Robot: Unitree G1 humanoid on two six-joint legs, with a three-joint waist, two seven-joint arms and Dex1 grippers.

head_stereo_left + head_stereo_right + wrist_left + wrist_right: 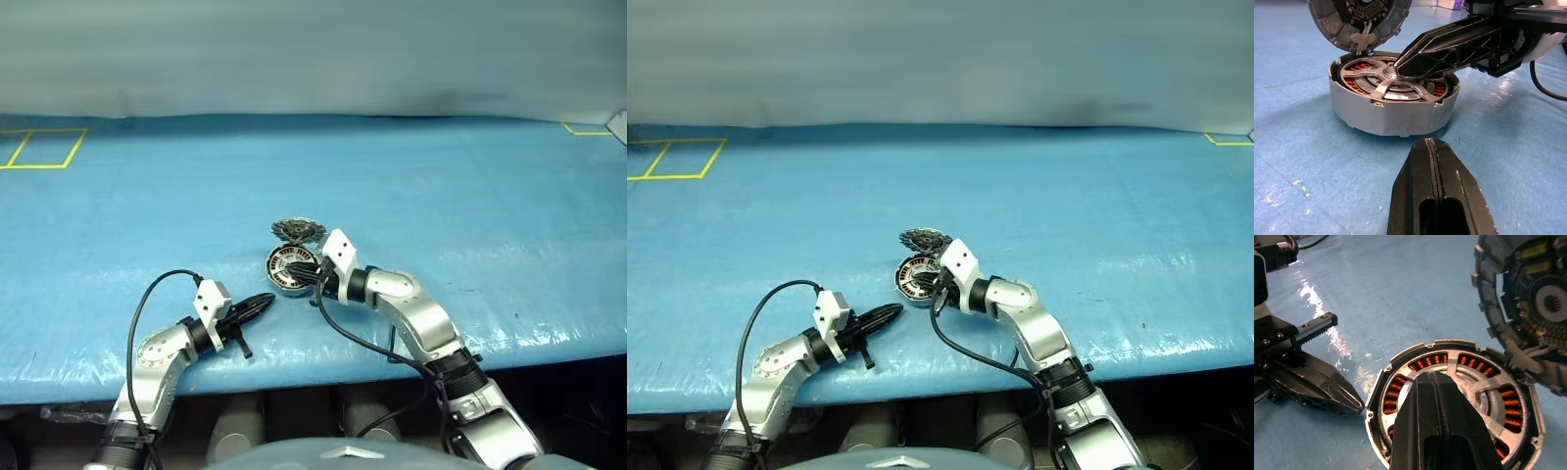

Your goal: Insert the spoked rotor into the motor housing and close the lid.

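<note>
The motor housing [1386, 117] stands on the blue mat, copper windings showing through its top. The spoked rotor [1376, 90] lies inside it, silver spokes level with the rim. The lid [1359, 19] stands open and upright at the housing's far edge, its inner face showing. My right gripper [1397, 73] is shut, and its tip rests on the rotor's hub. My left gripper [266, 301] is shut and empty, lying low on the mat just left of the housing [291, 266] and pointing at it.
A blue mat [470, 196] covers the table, and its front edge runs just behind both wrists. Yellow tape outlines [44, 147] mark the far left and far right corners. Black cables [147, 304] loop off both wrists.
</note>
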